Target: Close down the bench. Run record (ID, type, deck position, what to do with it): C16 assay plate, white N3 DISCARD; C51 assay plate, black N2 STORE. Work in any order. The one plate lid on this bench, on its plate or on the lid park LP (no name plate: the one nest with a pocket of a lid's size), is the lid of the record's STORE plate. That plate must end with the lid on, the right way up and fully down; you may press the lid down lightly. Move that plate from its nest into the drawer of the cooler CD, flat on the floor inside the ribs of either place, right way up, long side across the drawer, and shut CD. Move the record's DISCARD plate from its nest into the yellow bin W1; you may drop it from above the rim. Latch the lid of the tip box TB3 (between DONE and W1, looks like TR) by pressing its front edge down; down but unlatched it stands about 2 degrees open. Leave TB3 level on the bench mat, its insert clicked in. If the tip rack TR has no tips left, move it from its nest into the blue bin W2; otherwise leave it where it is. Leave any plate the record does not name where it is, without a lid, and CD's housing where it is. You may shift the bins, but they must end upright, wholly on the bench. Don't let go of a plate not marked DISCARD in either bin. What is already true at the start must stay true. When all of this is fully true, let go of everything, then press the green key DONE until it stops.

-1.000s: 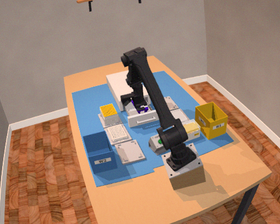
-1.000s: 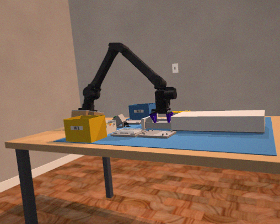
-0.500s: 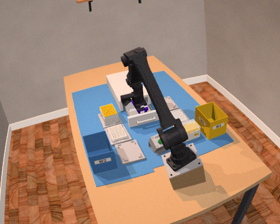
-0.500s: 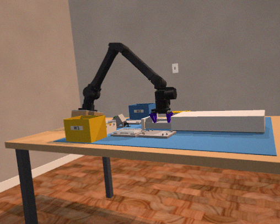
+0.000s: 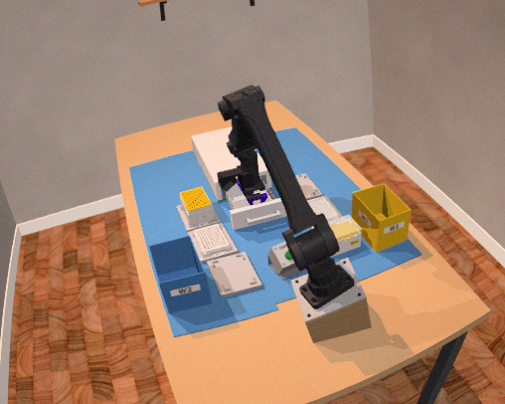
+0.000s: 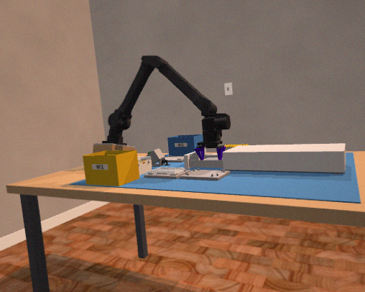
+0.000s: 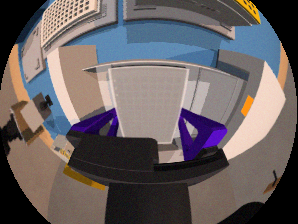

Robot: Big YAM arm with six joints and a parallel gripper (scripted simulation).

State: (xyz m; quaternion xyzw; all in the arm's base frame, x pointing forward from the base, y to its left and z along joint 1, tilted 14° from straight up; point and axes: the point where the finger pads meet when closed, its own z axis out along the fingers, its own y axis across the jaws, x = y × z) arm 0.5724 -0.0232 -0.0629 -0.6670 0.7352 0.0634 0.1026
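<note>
My gripper reaches down into the open drawer of the cooler CD. Its purple fingers stand wide and are shut on the long sides of the lidded plate. The plate's light grey lid faces up, and it sits low between the drawer walls. The plate body under the lid is hidden. The gripper also shows in the side view, just in front of the cooler housing. A white well plate lies in a nest on the left.
The tip rack TR with yellow tips stands left of the drawer. An empty nest and the blue bin W2 are at the front left. The tip box TB3, yellow bin W1 and green DONE key are on the right.
</note>
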